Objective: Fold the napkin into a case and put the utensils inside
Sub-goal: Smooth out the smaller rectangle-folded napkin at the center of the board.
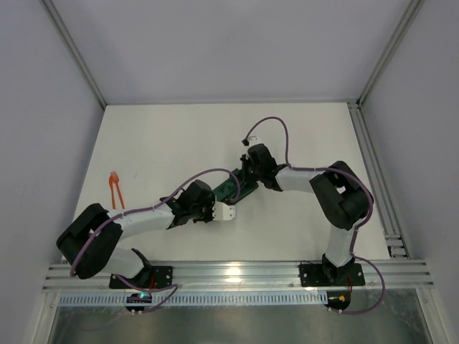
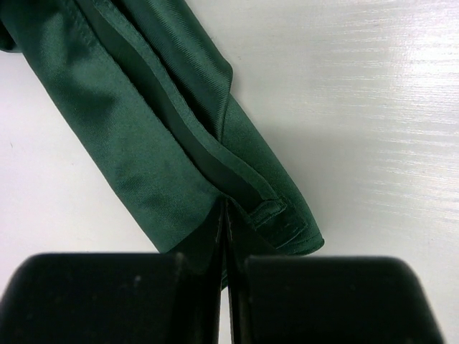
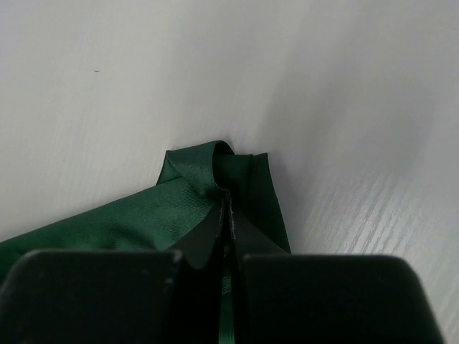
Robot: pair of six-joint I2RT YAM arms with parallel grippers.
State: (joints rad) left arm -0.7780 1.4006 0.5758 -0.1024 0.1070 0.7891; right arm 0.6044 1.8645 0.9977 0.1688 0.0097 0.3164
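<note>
While scanning mid-desk, spotting the napkin [image 1: 231, 188]: a narrow dark green strip, matte, folded lengthwise, with layered hems and a stitched corner showing. Lying slantwise on the white desk [image 1: 179, 136], between both arms. Pinched at its nearer end by the left end effector [image 2: 224, 215], jaws fully closed on the cloth. Clamped at the farther, rumpled end by the right end effector [image 3: 226, 204], likewise closed tight on fabric. Well apart, far left: orange utensils [image 1: 115, 188], lying together.

White table [image 1: 165, 143], aluminium front rail [image 1: 237, 273], grey enclosure walls [image 1: 43, 107]
</note>
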